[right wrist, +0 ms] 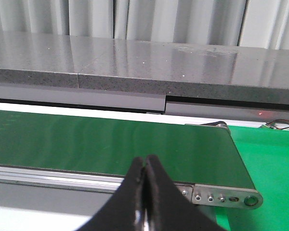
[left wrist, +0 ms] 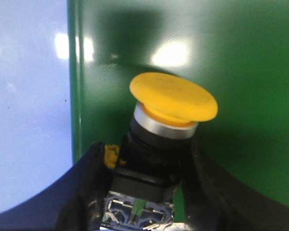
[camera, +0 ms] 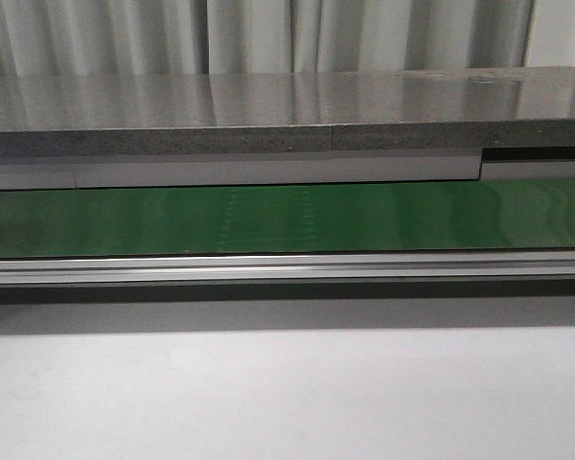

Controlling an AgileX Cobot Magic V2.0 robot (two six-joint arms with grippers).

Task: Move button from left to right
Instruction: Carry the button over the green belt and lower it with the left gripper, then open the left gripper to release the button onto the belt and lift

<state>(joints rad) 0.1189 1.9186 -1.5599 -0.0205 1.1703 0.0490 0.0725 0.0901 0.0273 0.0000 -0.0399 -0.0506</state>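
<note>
In the left wrist view the button has a round yellow-orange cap, a silver collar and a black boxy body. My left gripper is shut on the black body, one black finger on each side. It holds the button over the green conveyor belt, near the belt's edge. My right gripper is shut and empty, its fingertips pressed together in front of the belt. Neither gripper nor the button shows in the front view.
The green belt runs across the front view behind an aluminium rail. A grey stone shelf stands behind it. The belt's right end with a metal bracket borders a bright green surface. A pale table surface lies beside the belt.
</note>
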